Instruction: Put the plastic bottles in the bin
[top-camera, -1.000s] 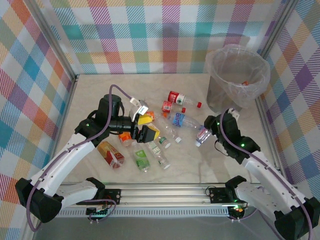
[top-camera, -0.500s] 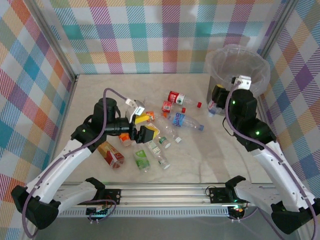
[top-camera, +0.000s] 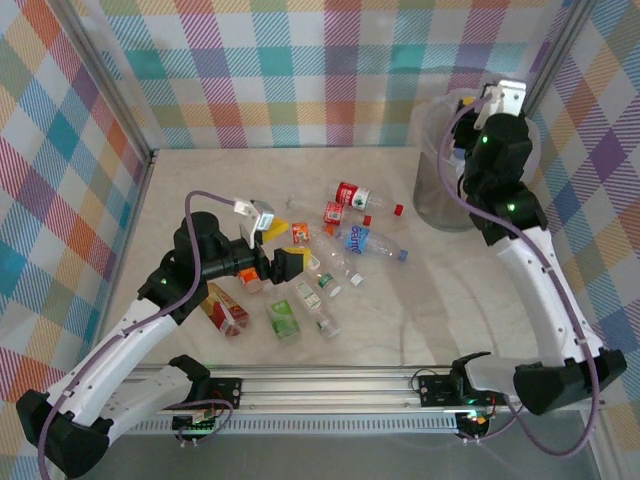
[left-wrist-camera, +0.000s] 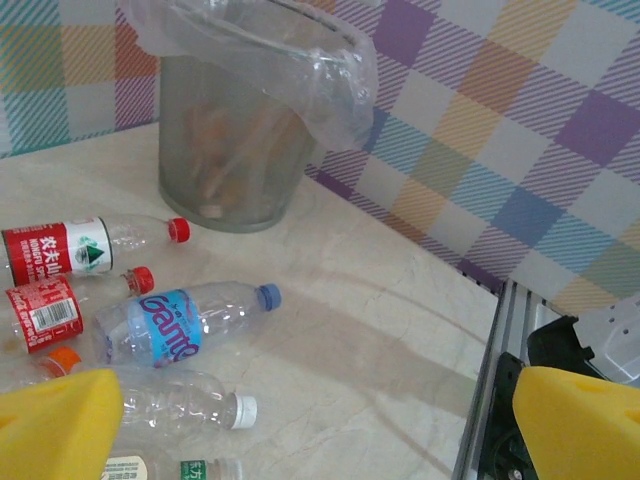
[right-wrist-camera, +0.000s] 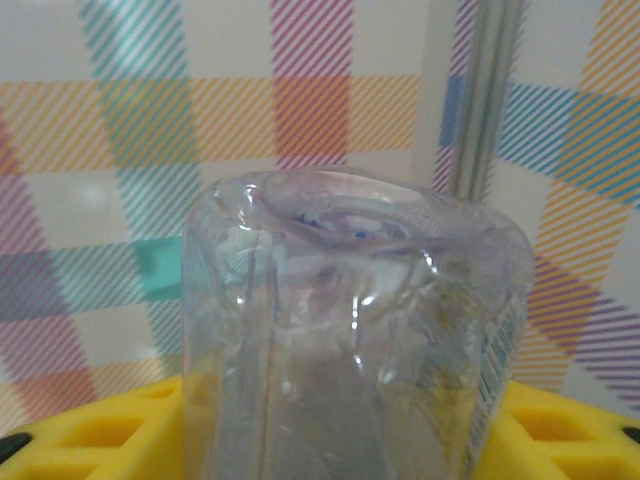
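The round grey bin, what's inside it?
Through the wall of the round grey bin, blurry orange shapes, likely bottles, inside its clear plastic liner. From above, the right arm partly covers its mouth.

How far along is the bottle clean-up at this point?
Done: blurry shapes show through the bin wall, probably bottles. In hand: the right jaws hold a clear bottle up at the bin. Remaining: roughly ten more on the table, such as the blue-labelled bottle; the left jaws hang open above them.
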